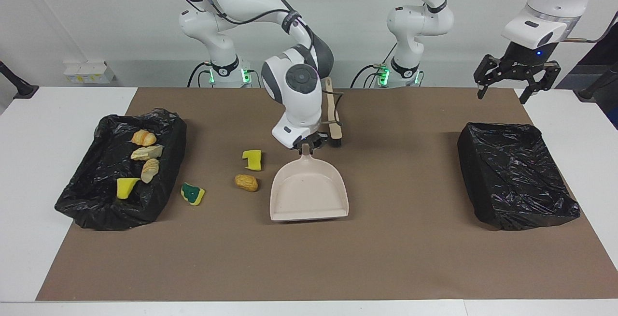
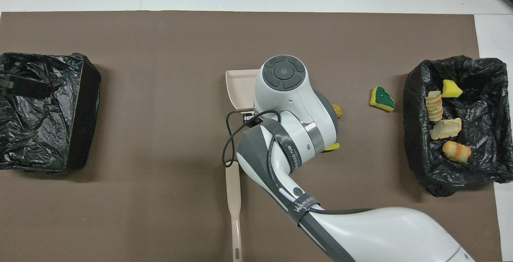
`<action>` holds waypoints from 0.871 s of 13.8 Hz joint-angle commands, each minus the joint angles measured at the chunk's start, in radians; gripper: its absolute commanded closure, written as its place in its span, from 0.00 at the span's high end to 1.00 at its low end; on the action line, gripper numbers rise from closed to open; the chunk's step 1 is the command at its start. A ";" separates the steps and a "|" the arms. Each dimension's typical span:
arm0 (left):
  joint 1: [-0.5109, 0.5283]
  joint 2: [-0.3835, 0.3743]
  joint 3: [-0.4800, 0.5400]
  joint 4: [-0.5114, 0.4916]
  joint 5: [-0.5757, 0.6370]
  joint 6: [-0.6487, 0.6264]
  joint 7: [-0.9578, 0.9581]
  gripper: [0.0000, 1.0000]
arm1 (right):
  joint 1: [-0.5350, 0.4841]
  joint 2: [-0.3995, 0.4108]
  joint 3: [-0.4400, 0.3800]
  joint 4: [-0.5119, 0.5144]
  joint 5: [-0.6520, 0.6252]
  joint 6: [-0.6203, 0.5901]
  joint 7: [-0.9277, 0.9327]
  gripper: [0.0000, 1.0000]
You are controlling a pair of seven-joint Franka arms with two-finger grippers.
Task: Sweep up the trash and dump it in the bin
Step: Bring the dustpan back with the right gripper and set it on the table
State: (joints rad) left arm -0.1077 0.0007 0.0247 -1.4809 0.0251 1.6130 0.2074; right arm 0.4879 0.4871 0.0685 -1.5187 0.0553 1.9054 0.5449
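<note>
Dustpan held at mid-table
Right gripper (image 1: pixel 306 145) clenched the dustpan (image 1: pixel 309 195) handle near the potato lump (image 1: pixel 246 182); left gripper (image 1: pixel 516 77) hung released above the empty bin (image 1: pixel 516 176).

Two white arms (image 1: pixel 294 98) with rounded shells and dark grey joint bands. Grey round cap with raised pads on one joint. Black cables looped along links. White lettering on a grey band of the right arm. Green lights at both bases. Black skeletal grippers; blue light above the left gripper (image 1: pixel 517 78).
</note>
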 commanded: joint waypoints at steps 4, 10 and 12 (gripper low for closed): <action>0.011 -0.004 -0.008 0.011 0.004 -0.025 0.009 1.00 | 0.009 0.079 -0.003 0.058 0.020 0.099 0.070 0.99; 0.003 -0.010 -0.008 0.005 0.004 -0.033 0.006 1.00 | 0.002 -0.016 -0.003 0.048 0.035 -0.015 0.064 1.00; 0.005 -0.021 -0.009 -0.010 0.004 -0.030 0.009 1.00 | 0.000 -0.089 -0.003 0.009 0.035 -0.072 0.053 1.00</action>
State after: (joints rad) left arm -0.1079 -0.0009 0.0212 -1.4809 0.0251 1.6021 0.2074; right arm 0.4956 0.4861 0.0653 -1.4605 0.0611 1.8808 0.6022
